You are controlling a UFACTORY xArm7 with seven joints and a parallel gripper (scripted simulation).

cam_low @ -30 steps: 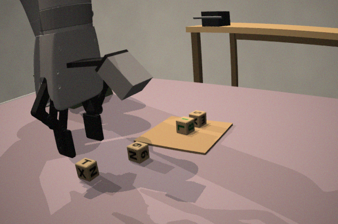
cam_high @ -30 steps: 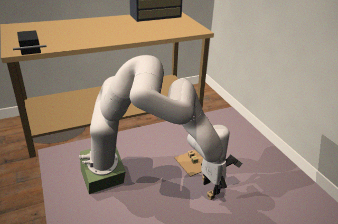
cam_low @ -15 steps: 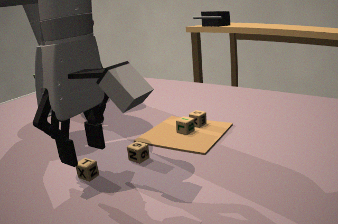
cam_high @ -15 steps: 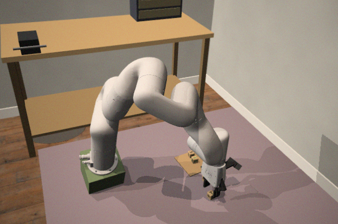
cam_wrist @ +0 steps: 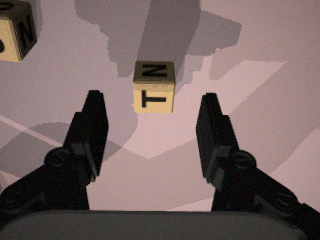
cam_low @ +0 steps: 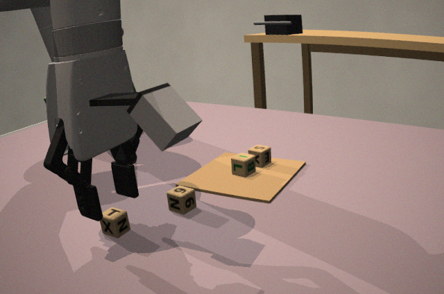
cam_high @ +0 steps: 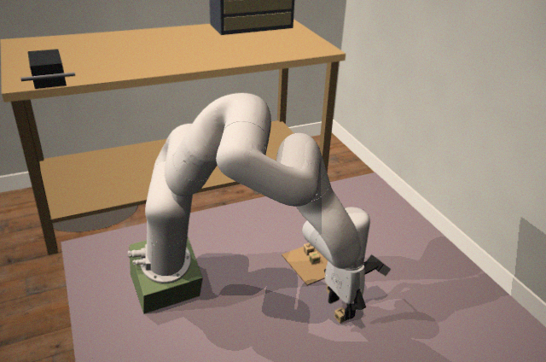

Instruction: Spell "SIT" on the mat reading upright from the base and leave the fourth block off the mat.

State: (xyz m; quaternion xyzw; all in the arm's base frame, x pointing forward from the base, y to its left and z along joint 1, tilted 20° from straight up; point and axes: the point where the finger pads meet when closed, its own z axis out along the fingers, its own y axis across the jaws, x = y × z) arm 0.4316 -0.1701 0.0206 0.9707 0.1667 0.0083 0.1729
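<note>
The end effector is open, with nothing between its two black fingers. It points down at the T block, which sits on the pink rug. The T is on top. In the wrist view, this block is in the upper middle, ahead of the gap between the fingertips.

The tan mat lies flat, right of the middle in the exterior view. Two blocks sit on it close together: the I block, with a green line on top, and the S block. The block with a 6 or 9 on top is off the mat, near its corner, at the upper left of the wrist view.
</note>
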